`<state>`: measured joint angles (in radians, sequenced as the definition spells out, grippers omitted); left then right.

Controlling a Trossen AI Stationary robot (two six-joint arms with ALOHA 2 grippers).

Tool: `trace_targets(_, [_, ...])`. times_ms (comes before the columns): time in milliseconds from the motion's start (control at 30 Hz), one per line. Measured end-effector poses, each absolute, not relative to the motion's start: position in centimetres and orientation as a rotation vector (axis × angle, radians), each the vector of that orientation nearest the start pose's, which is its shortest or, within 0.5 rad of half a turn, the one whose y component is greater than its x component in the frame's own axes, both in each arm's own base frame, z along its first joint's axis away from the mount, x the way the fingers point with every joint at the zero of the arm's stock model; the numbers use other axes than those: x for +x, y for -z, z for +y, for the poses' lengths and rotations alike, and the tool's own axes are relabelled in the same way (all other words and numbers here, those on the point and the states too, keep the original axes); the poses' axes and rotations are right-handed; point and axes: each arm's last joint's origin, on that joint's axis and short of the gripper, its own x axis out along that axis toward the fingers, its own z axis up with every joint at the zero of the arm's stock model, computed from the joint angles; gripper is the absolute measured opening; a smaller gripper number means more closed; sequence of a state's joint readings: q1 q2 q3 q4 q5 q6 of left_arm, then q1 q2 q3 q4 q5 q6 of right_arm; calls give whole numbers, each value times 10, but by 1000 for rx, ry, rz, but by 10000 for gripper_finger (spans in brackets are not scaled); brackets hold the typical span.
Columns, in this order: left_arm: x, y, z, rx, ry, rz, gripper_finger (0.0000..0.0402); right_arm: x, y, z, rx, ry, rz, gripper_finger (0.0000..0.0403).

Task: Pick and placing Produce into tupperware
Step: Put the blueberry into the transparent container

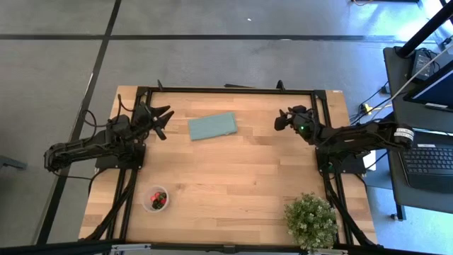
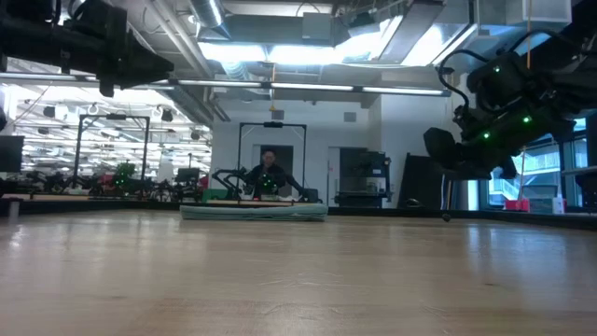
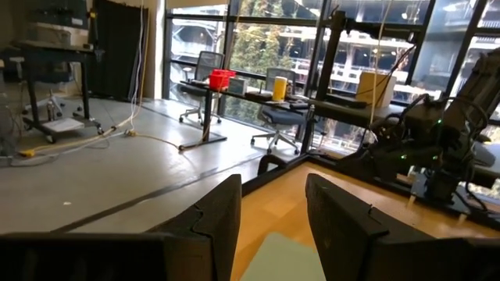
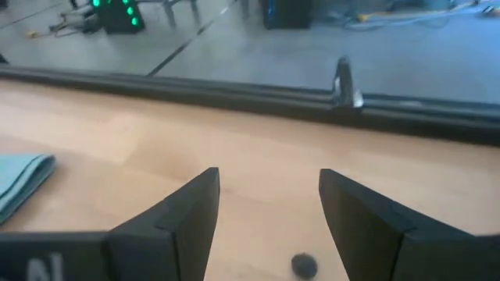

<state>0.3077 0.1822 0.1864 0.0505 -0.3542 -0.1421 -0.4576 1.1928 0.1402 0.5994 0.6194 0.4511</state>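
Your right hand [image 4: 269, 226] hovers released above a dark berry [image 4: 303, 265] near the desk's [image 1: 233, 177] far edge; left hand [image 3: 272, 226] released too.

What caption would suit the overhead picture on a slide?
Both arms at the far edge, left gripper and right gripper open and empty; berries fill the tupperware.

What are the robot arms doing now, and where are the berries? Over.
Left gripper open, empty, raised near table's far edge. Right gripper open, over one dark berry. Tupperware holds red and dark berries, near edge. Nothing in the way.
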Motion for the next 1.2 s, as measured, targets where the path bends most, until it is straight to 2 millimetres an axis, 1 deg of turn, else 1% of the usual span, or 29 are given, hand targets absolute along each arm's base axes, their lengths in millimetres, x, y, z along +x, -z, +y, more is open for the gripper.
trace_targets(200, [92,-218,40,-92,-659,-87,137,154,-116,-95,396,1083,296,223])
trace_targets(367, [92,-218,40,-92,-658,-87,137,152,-114,-104,379,1013,331,223])
trace_targets(533, [92,-218,40,-92,-659,-88,137,143,-113,-119,372,995,361,218])
trace_targets(800, [92,-218,40,-92,-659,-87,137,124,-113,-139,418,893,370,185])
trace_targets(933, [92,-216,40,-92,-660,-74,137,122,-110,-137,401,858,381,172])
trace_targets(1033, [92,-216,40,-92,-661,-75,137,120,-109,-136,426,869,370,166])
trace_targets(1200, [92,-216,40,-93,-662,-75,137,115,-99,-127,473,868,412,167])
